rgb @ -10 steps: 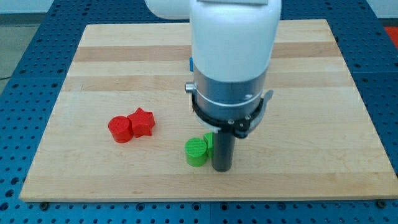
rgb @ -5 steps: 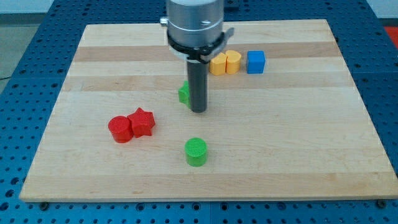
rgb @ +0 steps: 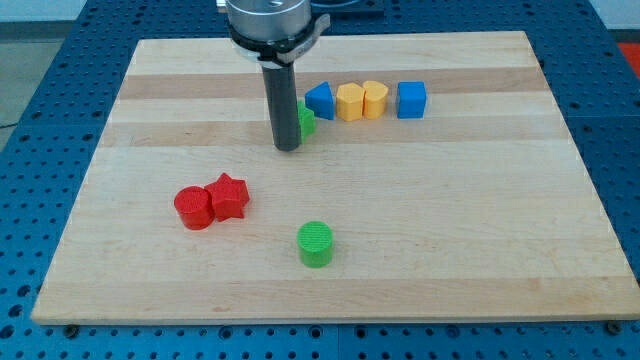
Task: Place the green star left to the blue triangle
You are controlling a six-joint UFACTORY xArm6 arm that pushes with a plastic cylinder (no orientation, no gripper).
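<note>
The green star (rgb: 306, 120) lies near the board's upper middle, mostly hidden behind my rod, just to the lower left of the blue triangle (rgb: 320, 100). My tip (rgb: 287, 148) rests on the board at the star's left side, touching or nearly touching it. The star and the triangle look close together, almost in contact.
A yellow block (rgb: 350, 101), a second yellow block (rgb: 375, 98) and a blue cube (rgb: 411, 99) continue the row to the triangle's right. A red cylinder (rgb: 193, 208) and a red star (rgb: 229, 196) sit at the left. A green cylinder (rgb: 316, 244) stands near the bottom middle.
My rod moved from beside the green cylinder toward the view's top and left, pushing the green star up to the blue triangle's left. The other blocks stayed put.
</note>
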